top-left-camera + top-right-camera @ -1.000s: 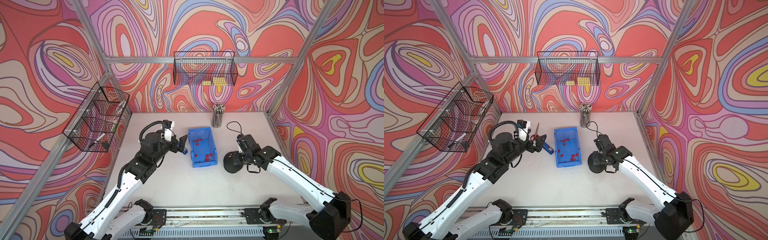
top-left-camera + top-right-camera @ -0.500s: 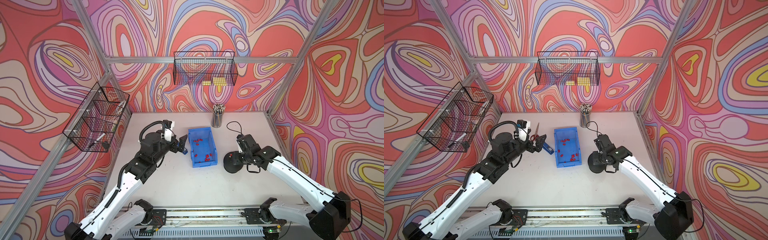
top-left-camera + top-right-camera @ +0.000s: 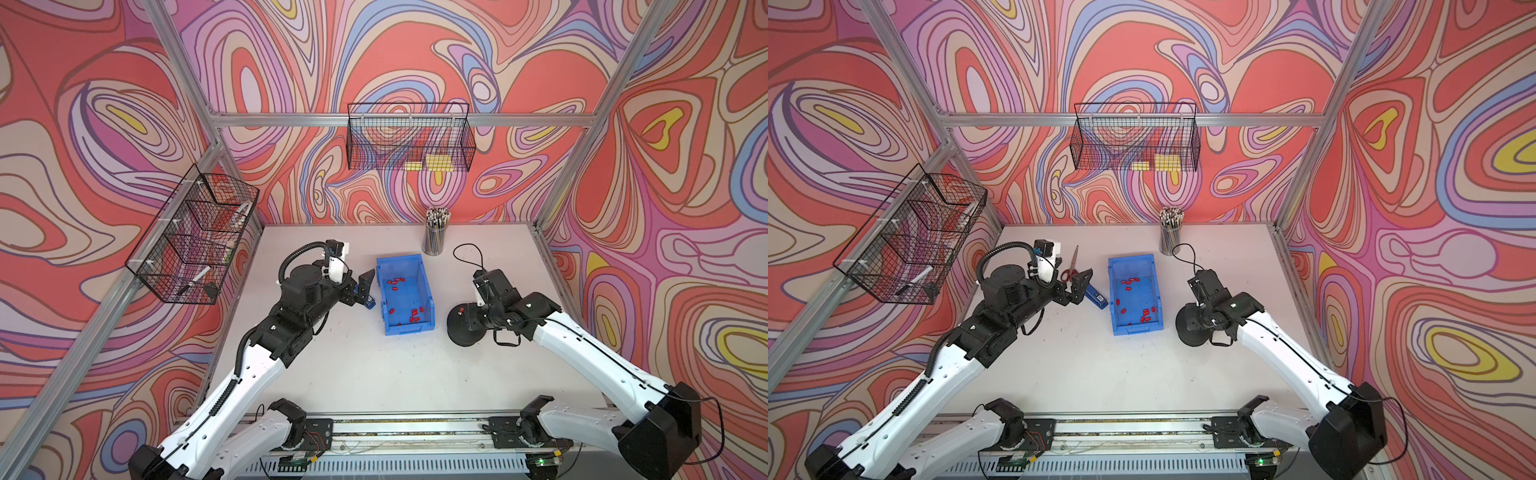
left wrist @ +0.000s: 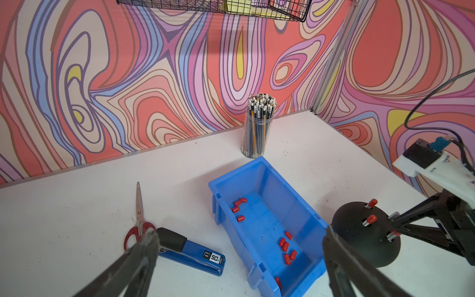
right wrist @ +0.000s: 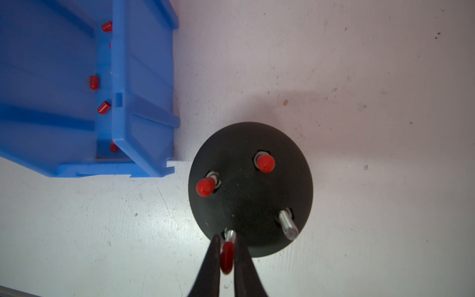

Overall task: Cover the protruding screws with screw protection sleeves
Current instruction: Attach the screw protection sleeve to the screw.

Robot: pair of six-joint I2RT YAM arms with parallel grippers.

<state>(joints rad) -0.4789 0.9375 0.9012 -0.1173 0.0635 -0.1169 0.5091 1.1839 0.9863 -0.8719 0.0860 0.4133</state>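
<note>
While right pincer (image 5: pixel 227 237) pinches red sleeve (image 5: pixel 227 257) onto 3rd stud (image 5: pixel 230 234), keep sleeve square, press fully down before letting go; 4th stud (image 5: pixel 288 226) bare; left pincer (image 4: pixel 239 232) wide open, empty.

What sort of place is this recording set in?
Probably a lab robot cell: a white table boxed in by swirl-patterned panels on aluminium framing, wire baskets hung up, two robot arms in front.

A robotics lab cell: an aluminium frame (image 3: pixel 399 120), swirl-printed walls (image 3: pixel 291 62), a white table (image 3: pixel 374 374) and two rail-mounted robot arms (image 3: pixel 257 365).
</note>
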